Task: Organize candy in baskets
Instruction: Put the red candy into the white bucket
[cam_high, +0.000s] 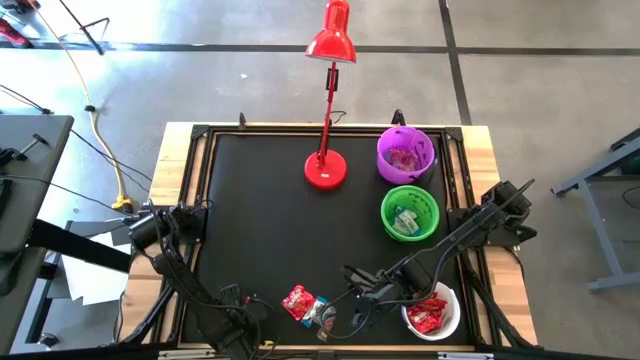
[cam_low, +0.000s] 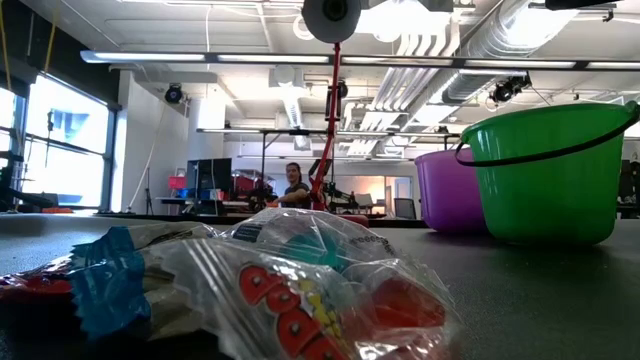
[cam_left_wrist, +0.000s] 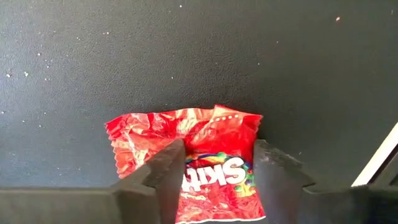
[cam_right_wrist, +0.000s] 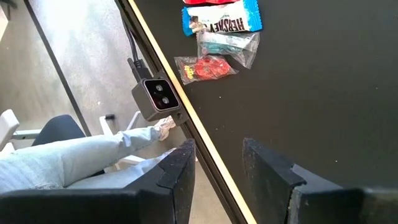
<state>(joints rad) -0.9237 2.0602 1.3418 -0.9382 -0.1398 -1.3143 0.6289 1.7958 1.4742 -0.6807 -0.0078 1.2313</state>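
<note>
While the red Skittles packet (cam_left_wrist: 199, 165) lies flat on the black mat (cam_left_wrist: 186, 56) near the front edge, apart from the white basket (cam_high: 447, 322), risk entry: fingertips could skid over the slick wrapper or pinch only a crinkled corner, dropping it in transit. Left gripper (cam_left_wrist: 217, 171): jaws spread wide, straddling the packet, nothing gripped. Right gripper (cam_right_wrist: 219, 163): jaws parted, empty, beside the Hershey's wrapper (cam_right_wrist: 222, 22) cluster.
</note>
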